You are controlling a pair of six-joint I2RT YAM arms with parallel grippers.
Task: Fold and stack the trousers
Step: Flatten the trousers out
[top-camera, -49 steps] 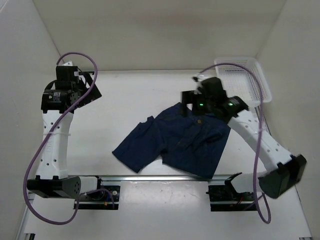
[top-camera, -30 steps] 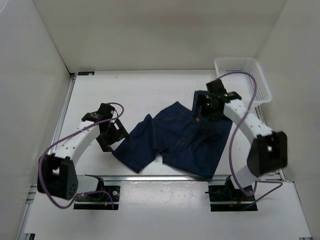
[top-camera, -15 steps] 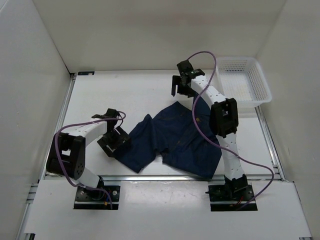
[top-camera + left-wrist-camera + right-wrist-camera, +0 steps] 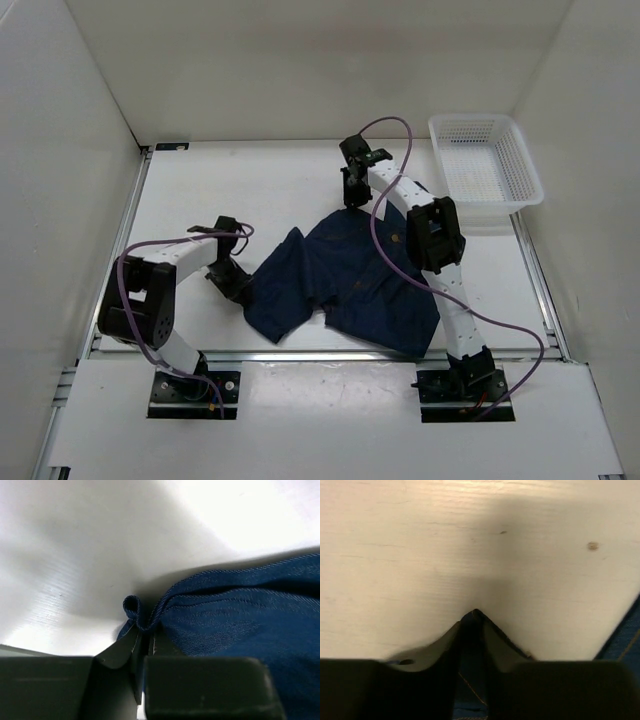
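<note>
The dark blue denim trousers [image 4: 350, 280] lie crumpled at the middle of the table. My left gripper [image 4: 238, 283] sits low at their left edge. In the left wrist view this gripper [image 4: 142, 630] is shut on a small bunched fold of the trousers [image 4: 240, 615]. My right gripper [image 4: 352, 198] points down at their far corner. The right wrist view shows the right gripper [image 4: 473, 616] with its tips together and dark denim with orange stitching [image 4: 470, 685] caught between the fingers.
A white mesh basket [image 4: 485, 165] stands at the back right, beside the right arm's raised elbow [image 4: 436, 232]. White walls close in the table on three sides. A metal rail [image 4: 320, 352] runs along the near edge.
The left gripper slid right onto the trousers' left edge and closed on a fold. The right gripper came down onto the far corner and closed on it.
</note>
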